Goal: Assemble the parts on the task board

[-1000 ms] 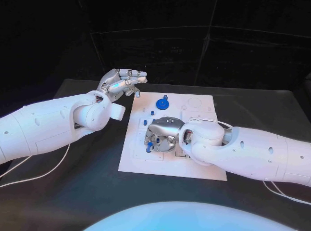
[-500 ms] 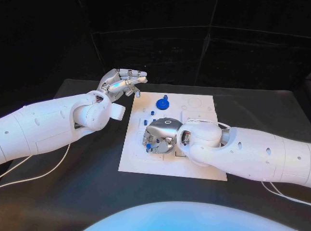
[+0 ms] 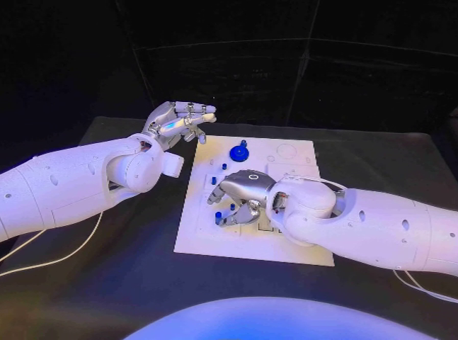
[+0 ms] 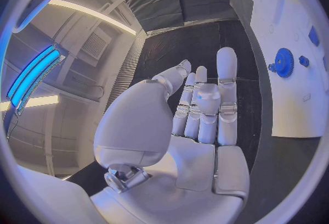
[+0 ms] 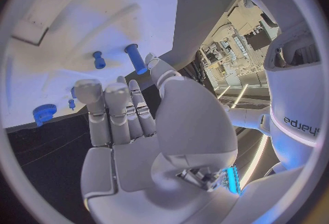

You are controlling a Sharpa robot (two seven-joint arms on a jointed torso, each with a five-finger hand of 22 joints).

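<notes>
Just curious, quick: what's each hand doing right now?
Left hand: holds nothing, fingers curled in.
Right hand: over the task board; cannot tell whether it holds anything.

task board (image 3: 290, 248): matt white | parts (image 3: 239, 151): blue plastic | table (image 3: 106, 283): matt black

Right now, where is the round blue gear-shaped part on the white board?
In the head view the round blue gear-shaped part stands near the far edge of the white task board, between the raised left hand and the right hand.

White rounded arms; silver left hand (image 3: 180, 119), right hand (image 3: 242, 193); seemingly thin white cables.
</notes>
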